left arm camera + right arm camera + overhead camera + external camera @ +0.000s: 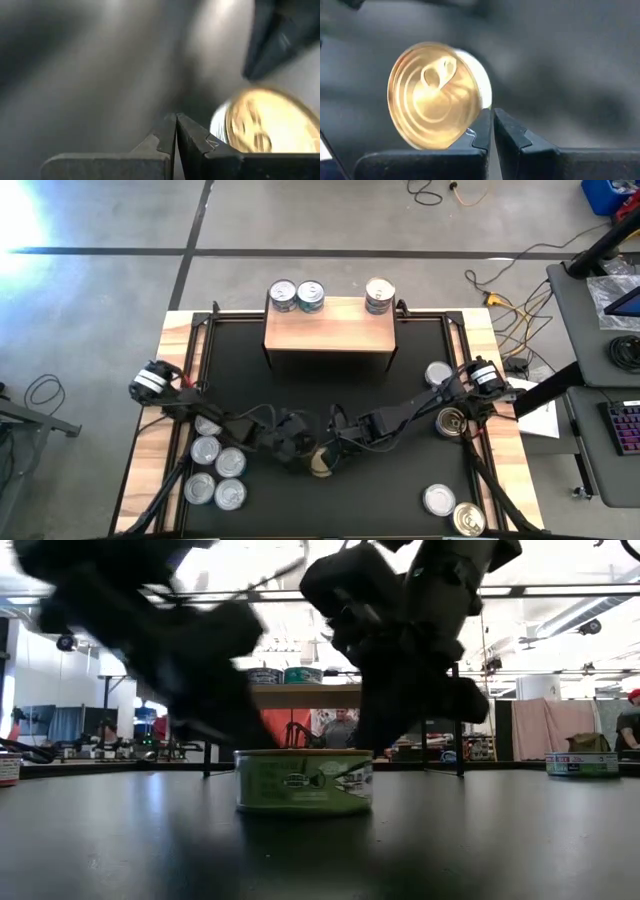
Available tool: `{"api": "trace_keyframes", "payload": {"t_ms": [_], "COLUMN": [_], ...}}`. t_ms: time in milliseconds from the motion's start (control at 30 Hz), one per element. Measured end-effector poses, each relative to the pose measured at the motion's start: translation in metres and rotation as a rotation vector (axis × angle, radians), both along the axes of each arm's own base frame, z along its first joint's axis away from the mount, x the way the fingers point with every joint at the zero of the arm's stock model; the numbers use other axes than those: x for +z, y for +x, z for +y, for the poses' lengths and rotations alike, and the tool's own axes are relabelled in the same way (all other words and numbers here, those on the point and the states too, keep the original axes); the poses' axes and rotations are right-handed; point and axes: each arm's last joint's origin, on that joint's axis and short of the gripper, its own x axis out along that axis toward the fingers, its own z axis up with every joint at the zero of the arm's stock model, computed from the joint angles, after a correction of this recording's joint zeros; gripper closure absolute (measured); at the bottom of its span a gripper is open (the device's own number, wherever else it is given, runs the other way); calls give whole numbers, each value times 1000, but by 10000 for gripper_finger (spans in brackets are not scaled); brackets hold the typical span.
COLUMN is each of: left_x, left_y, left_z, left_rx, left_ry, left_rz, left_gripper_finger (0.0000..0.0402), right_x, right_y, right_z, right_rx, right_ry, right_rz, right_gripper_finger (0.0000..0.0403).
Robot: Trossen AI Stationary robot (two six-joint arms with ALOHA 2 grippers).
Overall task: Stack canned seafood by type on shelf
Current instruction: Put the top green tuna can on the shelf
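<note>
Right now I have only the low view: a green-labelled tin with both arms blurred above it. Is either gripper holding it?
Observer: No. The left gripper is shut on nothing; the tin sits beside it.
Operator: And the right one?
Observer: The right gripper is shut too, its tips next to the tin's gold top, not around it.
Operator: How full is the shelf?
Observer: The shelf holds three: two tins at the left arm's end, a single tin at the other.
</note>
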Motion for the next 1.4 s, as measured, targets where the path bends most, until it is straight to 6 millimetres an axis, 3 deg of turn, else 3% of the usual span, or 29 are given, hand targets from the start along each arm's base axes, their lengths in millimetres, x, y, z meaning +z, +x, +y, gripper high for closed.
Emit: {"api": "trace_keyframes", "payload": {"t_ms": [100, 267, 367, 500, 667, 833, 1033, 1233, 1400], "left_x": [6, 28, 42, 49, 43, 45, 42, 38, 29], "left_y": [13, 5, -3, -13, -22, -26, -28, -19, -7], "left_z": [3, -6, -15, -21, -20, -26, -30, -34, -37], "left_rx": [-94, -122, -196, -236, -161, -169, -197, -257, -258], "left_ry": [7, 149, 161, 100, 60, 47, -18, -10, -50], "left_rz": [86, 228, 218, 221, 265, 259, 289, 236, 173], "left_gripper_finger": [401, 401, 402, 402, 402, 402, 402, 402, 402], "right_x": [-3, -11, -17, -19, -16, -14, -15, -42, -49], "right_y": [-8, -32, -32, -18, -13, -16, -20, -1, 23], "right_z": [7, 15, 20, 28, 31, 43, 62, 73, 83], "right_rx": [0, -94, -188, -196, -278, -248, -282, -257, -242], "right_ry": [-9, -37, 3, 127, 245, 322, 312, 330, 319], "right_rz": [64, 267, 231, 36, -14, 26, -28, -67, -99], "right_gripper_finger": [390, 390, 390, 390, 390, 390, 390, 390, 390]}}
